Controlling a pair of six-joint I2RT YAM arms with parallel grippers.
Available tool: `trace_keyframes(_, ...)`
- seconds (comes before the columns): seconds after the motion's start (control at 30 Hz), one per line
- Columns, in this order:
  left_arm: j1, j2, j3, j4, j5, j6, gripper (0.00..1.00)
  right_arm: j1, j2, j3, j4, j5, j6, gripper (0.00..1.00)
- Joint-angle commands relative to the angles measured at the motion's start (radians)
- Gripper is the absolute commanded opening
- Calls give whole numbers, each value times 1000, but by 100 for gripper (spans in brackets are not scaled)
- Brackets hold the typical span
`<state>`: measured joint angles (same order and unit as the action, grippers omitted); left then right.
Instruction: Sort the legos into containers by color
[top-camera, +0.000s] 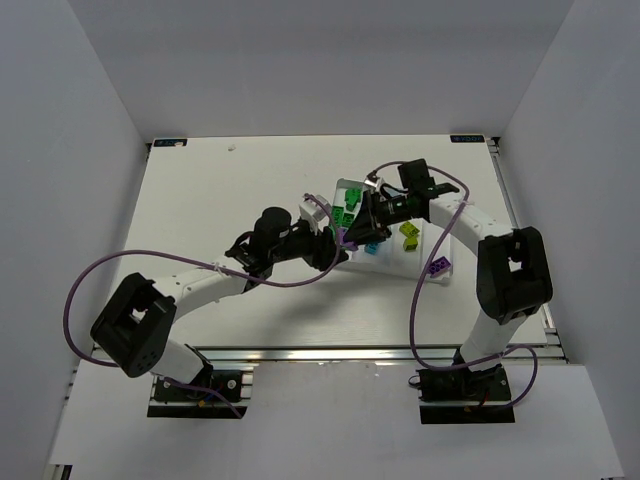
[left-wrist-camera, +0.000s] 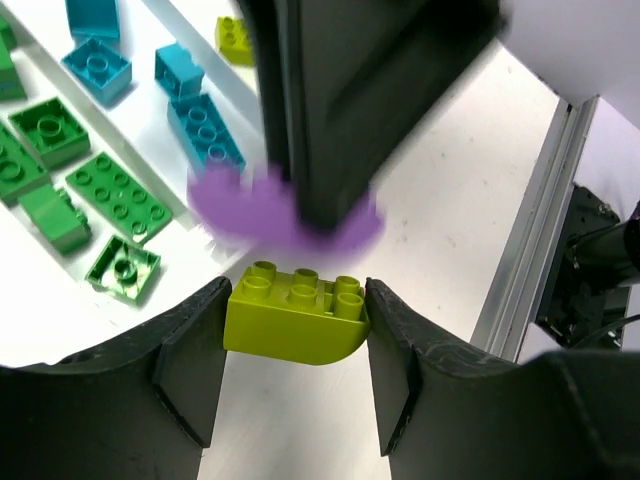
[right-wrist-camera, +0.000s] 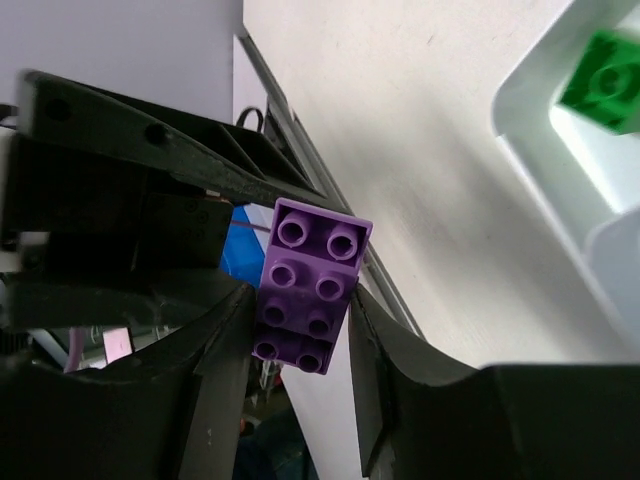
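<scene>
Lime lego (left-wrist-camera: 300, 312) pinched by left end effector (left-wrist-camera: 295, 338), purple lego (right-wrist-camera: 308, 285) by right end effector (right-wrist-camera: 300, 338)

The lime brick (left-wrist-camera: 297, 318) is moulded plastic, glossy, with highlights on its rounded edge. The purple brick (right-wrist-camera: 305, 285) is smooth plastic with a satin sheen. The left tool (left-wrist-camera: 295, 345) and right tool (right-wrist-camera: 300, 335) show black, matt, finely grained finger faces. The tray (left-wrist-camera: 150, 140) is smooth white plastic, slightly reflective. The counter (left-wrist-camera: 460, 170) is white and matt; its edge rail (left-wrist-camera: 525, 250) — bare brushed metal.
</scene>
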<state>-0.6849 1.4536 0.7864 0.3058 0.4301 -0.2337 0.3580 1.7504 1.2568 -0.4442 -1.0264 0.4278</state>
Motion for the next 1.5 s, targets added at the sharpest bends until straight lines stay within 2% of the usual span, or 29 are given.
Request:
trace_keyframes(0.0,1,-61,-24,-42,10,0,18,-88,3,59,39,-66,-37,0)
trace_keyframes(0.2,1,-70,-41,-33,6,-7,18,-152,-9,44,19,-90,-64,0)
trace_keyframes(0.27,2,-70,-39,-33,2,-9,18,-168,-14,61,-23,-61,-159,0)
trace_keyframes(0.37,1,-76,-35,-34,-8,-19,17,-212,-23,113,-194,95,-325,0)
trace_keyframes(0.4,1,-78,-33,-30,-11,-24,17,-244,-31,110,-218,189,-396,0)
trace_keyframes(0.47,1,-81,-27,-25,-17,-45,17,-290,-69,64,-235,274,-423,0)
trace_keyframes(0.6,1,-76,-18,2,-31,-95,17,-398,-184,-57,-174,579,-560,0)
trace_keyframes(0.7,1,-68,-9,35,-21,-142,17,-424,-238,-144,-93,711,-641,0)
trace_keyframes(0.87,1,-18,42,47,9,-177,17,-435,-220,-168,-30,776,-678,0)
trace_keyframes(1.0,1,46,97,49,32,-225,17,-439,-138,-129,-2,801,-664,1)
trace_keyframes(1.03,2,77,123,49,36,-246,17,-439,-121,-103,-2,805,-664,4)
trace_keyframes(1.07,-2,96,138,46,47,-257,17,-442,-105,-90,-4,812,-660,15)
trace_keyframes(1.13,-7,146,186,42,55,-289,17,-447,-60,-59,-37,793,-664,25)
trace_keyframes(1.17,-16,165,203,38,67,-299,17,-450,-48,-37,-45,786,-670,37)
trace_keyframes(1.23,-30,203,243,24,67,-314,18,-453,-35,-28,-59,766,-681,46)
trace_keyframes(1.33,-62,278,326,-10,70,-300,18,-458,-45,-28,-67,737,-689,68)
trace_keyframes(1.37,-77,315,367,-28,70,-291,18,-464,-48,-28,-70,727,-689,70)
trace_keyframes(1.4,-85,336,390,-40,73,-259,19,-465,-57,-27,-77,712,-690,76)
trace_keyframes(1.43,-93,355,414,-59,73,-241,20,-470,-60,-25,-82,700,-692,89)
trace_keyframes(1.47,-102,401,469,-100,75,-222,20,-479,-61,-20,-108,680,-701,89)
